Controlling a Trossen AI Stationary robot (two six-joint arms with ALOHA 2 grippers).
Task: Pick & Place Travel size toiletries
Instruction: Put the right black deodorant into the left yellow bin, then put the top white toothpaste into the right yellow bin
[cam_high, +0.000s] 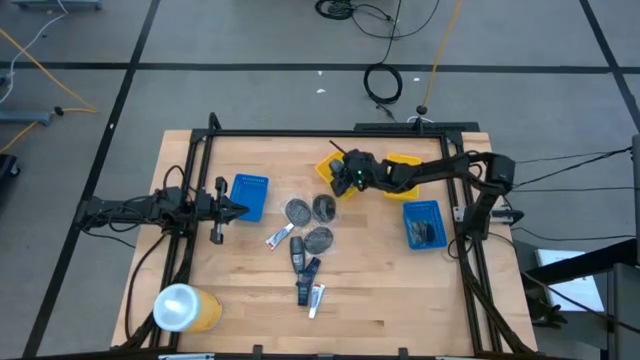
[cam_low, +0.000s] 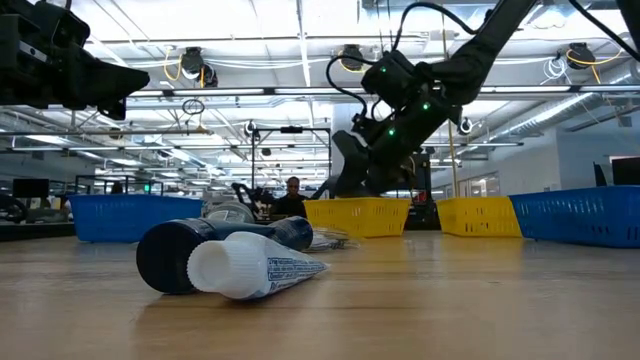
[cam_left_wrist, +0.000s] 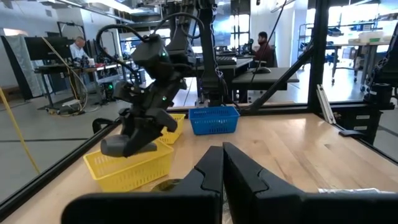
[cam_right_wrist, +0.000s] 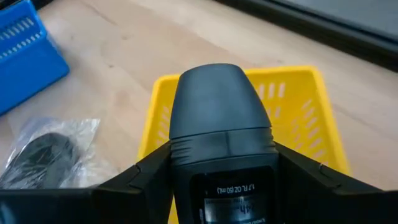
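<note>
My right gripper (cam_high: 345, 180) hovers over the left yellow tray (cam_high: 328, 165), opening around a dark oblong bottle (cam_right_wrist: 217, 106). The left wrist view shows that bottle (cam_left_wrist: 121, 146) just above the yellow tray's rim (cam_left_wrist: 130, 168). My left gripper (cam_high: 228, 208) waits shut beside the left blue tray (cam_high: 250, 195). At the table's middle lie three grey discs (cam_high: 310, 215), a silvery tube (cam_high: 278, 238), two dark bottles (cam_high: 300, 262) and another tube (cam_high: 316, 298). In the low view a dark bottle and a tube (cam_low: 240, 265) lie side by side. My right gripper is letting go of the dark bottle at its labelled body (cam_right_wrist: 224, 186), just behind the cap, one finger (cam_right_wrist: 143, 180) on each side. The bottle lies along the fingers, its cap end (cam_right_wrist: 214, 93) sticking out past them. It is lifted clear above the yellow tray, tilted slightly down.
A second yellow tray (cam_high: 404, 170) sits right of the first, and a blue tray (cam_high: 424, 222) holding dark items stands near the right arm's base. An orange cup with a whitish top (cam_high: 185, 308) lies at the near left corner. A black frame rims the table.
</note>
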